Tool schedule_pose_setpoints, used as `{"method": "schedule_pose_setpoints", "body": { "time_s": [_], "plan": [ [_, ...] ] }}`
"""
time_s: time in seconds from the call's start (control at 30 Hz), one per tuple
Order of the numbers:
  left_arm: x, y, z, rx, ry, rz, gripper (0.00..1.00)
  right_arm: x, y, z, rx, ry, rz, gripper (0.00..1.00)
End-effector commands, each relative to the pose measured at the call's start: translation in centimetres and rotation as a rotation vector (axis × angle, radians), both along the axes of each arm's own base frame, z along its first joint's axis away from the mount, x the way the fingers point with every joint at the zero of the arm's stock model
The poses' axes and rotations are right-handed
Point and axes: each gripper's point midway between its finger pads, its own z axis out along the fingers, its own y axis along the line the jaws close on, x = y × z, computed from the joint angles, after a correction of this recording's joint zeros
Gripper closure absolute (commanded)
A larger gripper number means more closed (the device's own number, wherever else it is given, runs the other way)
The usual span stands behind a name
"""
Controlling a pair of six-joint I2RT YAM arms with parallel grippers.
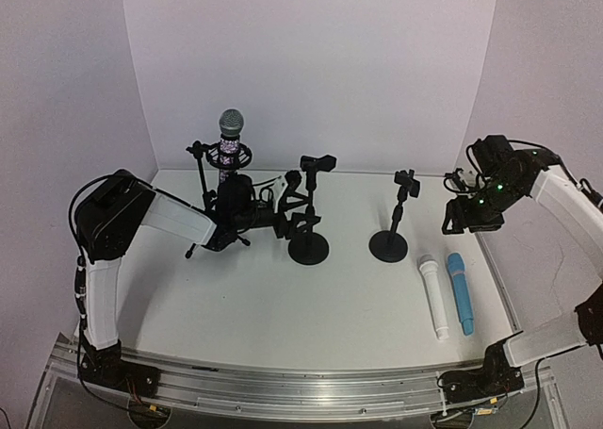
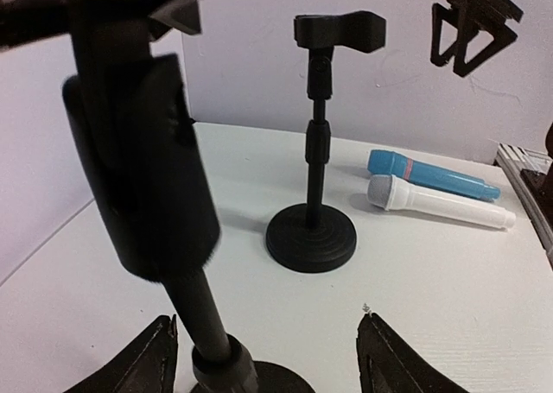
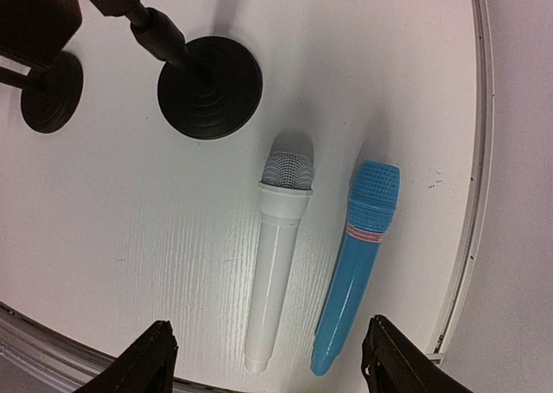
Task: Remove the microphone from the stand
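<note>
- microphone [image 1: 231, 132]: grey mesh head up, patterned body; it stands upright in the ring of the tripod stand [image 1: 201, 165], left of the middle stand [image 1: 308, 248] and further back; nothing grips it
- left gripper [image 2: 268, 324]: reaches in from the left, low at the middle stand; its jaws are spread; the stand's pole rises between the fingers [image 2: 155, 358], nearer the left one, and neither finger is seen touching it
- cylinder [image 2: 143, 177]: thick, black and blurred, on the middle stand's pole just above the left gripper; I cannot tell what it is
- middle stand: round black base on the white table [image 1: 283, 306], clip at the top
- right stand [image 1: 388, 245]: just right of the middle stand; round base, upright pole, clip holding nothing
- white mic [image 1: 434, 297]: lies flat on the table, right of the middle stand and nearer the arms' bases; mesh head points away from the bases
- blue mic [image 1: 461, 292]: lies just right of the white mic, parallel to it, pink band near its head
- right gripper [image 3: 270, 328]: furthest right of the middle stand, raised above the table; its jaws are wide apart and hold nothing; its wrist view looks down on the white and blue mics
</note>
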Motion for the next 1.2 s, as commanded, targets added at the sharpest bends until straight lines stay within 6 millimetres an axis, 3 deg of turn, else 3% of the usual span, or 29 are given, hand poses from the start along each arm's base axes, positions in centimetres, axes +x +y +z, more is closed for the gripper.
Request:
{"method": "schedule_pose_setpoints", "body": {
  "time_s": [0.0, 0.43, 0.7, 0.8, 0.97, 1.17],
  "plan": [
    [-2.5, 1.1, 3.2, -0.036, -0.023, -0.056, 0.23, -0.4, 0.4, 0.7, 0.033, -0.013, 0.005, 0.29],
    [-8.2, 4.9, 0.0, 0.061, 0.067, -0.112, 0.14, -0.2, 1.4, 2.0, 0.091, -0.036, 0.016, 0.29],
    [-13.6, 9.1, 0.7, 0.136, -0.024, -0.160, 0.16, -0.1, 1.9, 3.2, 0.120, -0.070, 0.036, 0.29],
    [-14.1, 11.0, 2.0, 0.150, -0.015, -0.148, 0.19, 0.2, 2.2, 3.8, 0.136, -0.080, 0.045, 0.30],
    [-13.9, 16.2, 4.1, 0.174, 0.012, -0.114, 0.30, 0.8, 2.9, 4.9, 0.167, -0.122, 0.071, 0.30],
    [-12.8, 21.7, 5.7, 0.211, 0.041, -0.050, 0.33, 1.2, 3.7, 5.9, 0.209, -0.162, 0.099, 0.31]
  ]
}}
